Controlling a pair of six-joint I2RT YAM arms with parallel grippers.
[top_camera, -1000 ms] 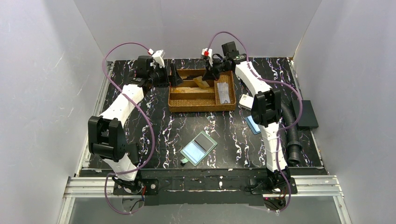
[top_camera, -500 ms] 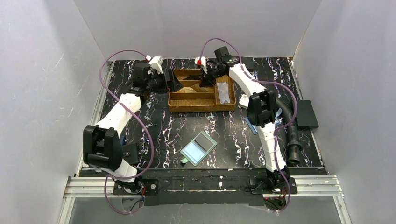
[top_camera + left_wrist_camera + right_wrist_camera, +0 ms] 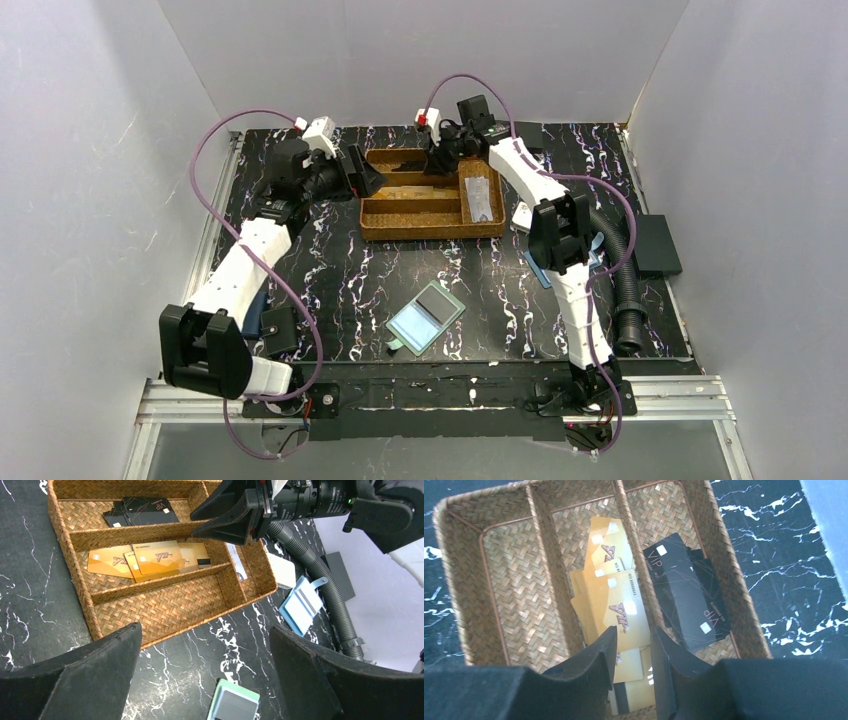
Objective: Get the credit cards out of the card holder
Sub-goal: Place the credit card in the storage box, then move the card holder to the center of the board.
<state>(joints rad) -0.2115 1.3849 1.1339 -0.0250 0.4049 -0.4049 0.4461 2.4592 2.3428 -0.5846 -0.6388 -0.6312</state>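
The teal-green card holder [image 3: 427, 317] lies flat on the black marbled table, near the front; one panel looks dark, the other pale. Its corner shows in the left wrist view [image 3: 235, 705]. Several orange-gold credit cards [image 3: 145, 560] lie in the wicker basket's [image 3: 432, 232] middle compartment, and dark cards [image 3: 145, 510] lie in the far one. Both also show in the right wrist view, the gold cards [image 3: 616, 600] and the dark cards [image 3: 689, 600]. My right gripper [image 3: 435, 163] hovers over the basket, its jaws [image 3: 634, 645] slightly apart and empty. My left gripper [image 3: 365, 172] is wide open and empty [image 3: 205, 627], at the basket's left end.
A blue holder [image 3: 542, 268] and a white box [image 3: 527, 217] lie right of the basket, by the right arm. A black corrugated hose [image 3: 625, 290] runs along the right side. A clear flat item [image 3: 482, 198] lies in the basket's right compartment.
My right gripper is still over the basket and no longer holds the gold card it carried. My left arm has drawn back to the left.
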